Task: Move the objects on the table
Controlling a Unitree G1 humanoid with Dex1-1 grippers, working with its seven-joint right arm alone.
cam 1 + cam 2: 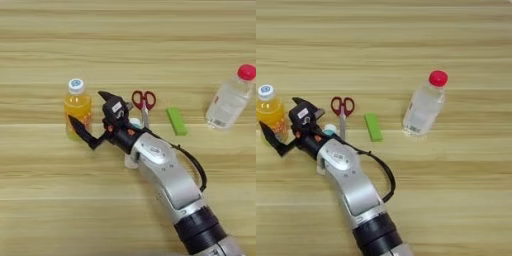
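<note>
A small orange-drink bottle [77,106] with a white cap stands upright at the table's [50,200] left-middle. My right gripper [86,107] is open, fingers spread wide right beside it. One black finger [80,130] crosses the bottle's lower part and the other points up to the bottle's right. Whether either finger touches the bottle I cannot tell. Red-handled scissors [144,102] lie just right of the gripper. A white tube-shaped stick [131,161] with a teal part [330,129] lies mostly hidden under my wrist.
A green block [176,121] lies right of the scissors. A clear bottle [229,104] with a red cap stands at the right. My silver forearm [167,182] runs in from the bottom right, over the stick.
</note>
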